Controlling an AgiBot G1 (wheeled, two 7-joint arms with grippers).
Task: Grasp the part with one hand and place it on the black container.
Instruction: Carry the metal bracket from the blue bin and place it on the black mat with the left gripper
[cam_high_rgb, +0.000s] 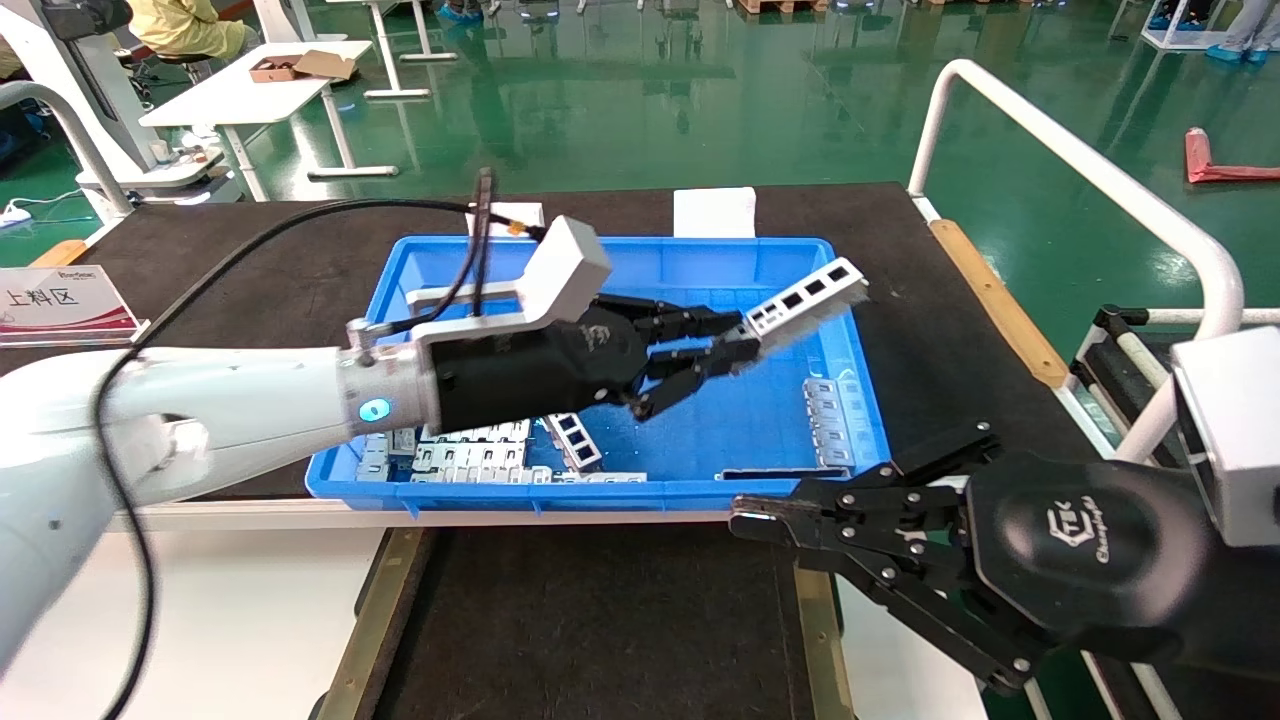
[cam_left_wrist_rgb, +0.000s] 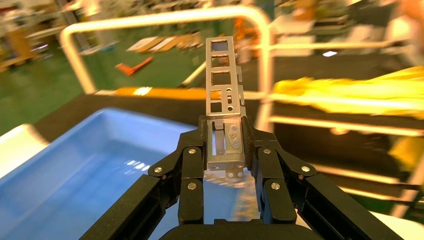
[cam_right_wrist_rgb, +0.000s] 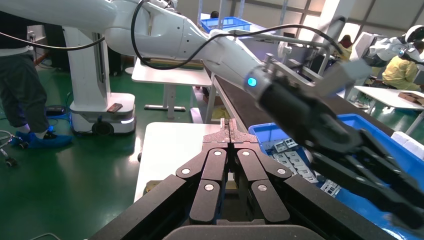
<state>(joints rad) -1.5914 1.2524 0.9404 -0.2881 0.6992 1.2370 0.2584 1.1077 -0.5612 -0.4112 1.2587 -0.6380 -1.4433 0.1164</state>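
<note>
Part (cam_high_rgb: 806, 293) is pinched by left gripper (cam_high_rgb: 742, 340), held tilted above blue bin (cam_high_rgb: 640, 495). Right gripper (cam_high_rgb: 745, 518) is parked beside black container (cam_high_rgb: 600, 620), fingers pressed together.

We are seeing black container (cam_high_rgb: 600, 620) running off head view's bottom edge; left arm is hiding parts (cam_high_rgb: 470, 455) in blue bin (cam_high_rgb: 700, 255).

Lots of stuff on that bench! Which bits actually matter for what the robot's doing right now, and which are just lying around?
In the job:
- left gripper, clamped on one end of the part and holding it above the bin
- black container, nearest the robot, nothing on it yet

Just there:
- blue bin
- other metal pieces in the bin
- red-and-white sign
- right gripper, shut and idle
</note>
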